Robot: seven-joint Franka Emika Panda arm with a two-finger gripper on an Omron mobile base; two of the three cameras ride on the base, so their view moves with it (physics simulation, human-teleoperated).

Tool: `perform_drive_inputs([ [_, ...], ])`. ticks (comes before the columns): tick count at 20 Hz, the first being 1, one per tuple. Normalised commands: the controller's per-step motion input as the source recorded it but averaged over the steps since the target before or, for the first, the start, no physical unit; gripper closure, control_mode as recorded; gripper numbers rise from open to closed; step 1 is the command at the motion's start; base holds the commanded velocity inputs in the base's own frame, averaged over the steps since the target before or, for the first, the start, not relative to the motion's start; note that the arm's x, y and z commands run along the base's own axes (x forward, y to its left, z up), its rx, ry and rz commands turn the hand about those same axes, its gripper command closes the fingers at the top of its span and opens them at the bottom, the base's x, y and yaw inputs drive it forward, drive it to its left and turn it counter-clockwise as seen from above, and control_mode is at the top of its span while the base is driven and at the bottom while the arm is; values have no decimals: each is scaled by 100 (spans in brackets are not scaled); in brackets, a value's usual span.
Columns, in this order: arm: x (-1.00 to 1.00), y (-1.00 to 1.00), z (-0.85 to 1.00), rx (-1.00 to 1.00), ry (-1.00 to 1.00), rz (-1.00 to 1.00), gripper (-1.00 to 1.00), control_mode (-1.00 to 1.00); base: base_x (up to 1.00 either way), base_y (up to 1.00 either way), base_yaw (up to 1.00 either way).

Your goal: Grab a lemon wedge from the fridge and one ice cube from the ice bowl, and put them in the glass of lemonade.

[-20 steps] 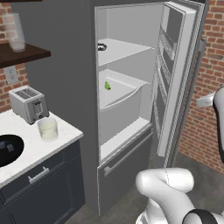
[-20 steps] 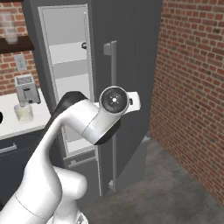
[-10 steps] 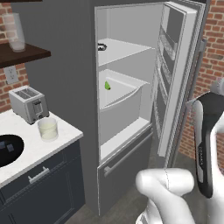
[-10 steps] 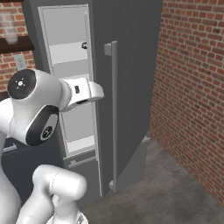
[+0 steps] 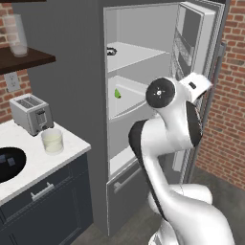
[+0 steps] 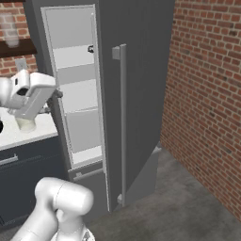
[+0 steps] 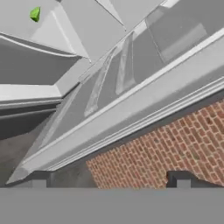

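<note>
- The fridge point(image 5: 143, 72) is seen with its door swung wide, one fridge in all. Within the last second the arm has been swung from the right edge of the left base view across to the open compartment, so the reach for the wedge is judged to be starting.
- The gripper point(image 7: 110, 177) is held with its two fingertips wide apart and nothing between them.
- One black ice bowl point(image 5: 7, 162) is seen at the counter's left edge.
- One glass of lemonade point(image 5: 52, 141) stands near the counter's front right corner, beside one toaster point(image 5: 31, 114).
- One lemon wedge point(image 5: 116, 94) lies on the lower shelf, not yet touched.
</note>
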Motion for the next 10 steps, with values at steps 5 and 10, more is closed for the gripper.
perform_drive_inputs([
  [5, 100, 74, 0, -44, 29, -18, -100, -100, 0, 0, 0],
  [10, 95, 0, -3, -34, 43, -9, -100, -100, 0, 0, 0],
])
